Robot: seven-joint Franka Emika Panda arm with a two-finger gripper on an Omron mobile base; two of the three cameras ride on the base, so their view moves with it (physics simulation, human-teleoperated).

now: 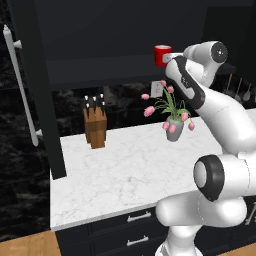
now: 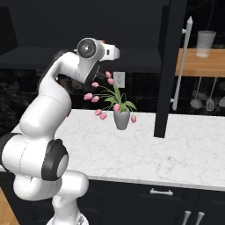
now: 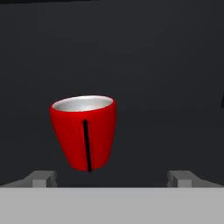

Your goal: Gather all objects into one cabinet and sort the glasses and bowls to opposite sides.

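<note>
I'm pointing the gripper [image 3: 112, 177], jaws spread wide and holding nothing, at a glossy red handleless cup [image 3: 84, 131] standing upright on the dark cabinet shelf [image 1: 100, 67]. I'm seeing no readable writing on the cup, just a thin black vertical line.

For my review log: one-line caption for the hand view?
Open tool faces an upright red cup in the dark cabinet, cup nearer one fingertip.

red cup [image 1: 162, 54] on cabinet shelf [image 1: 100, 67] (upright)
</note>
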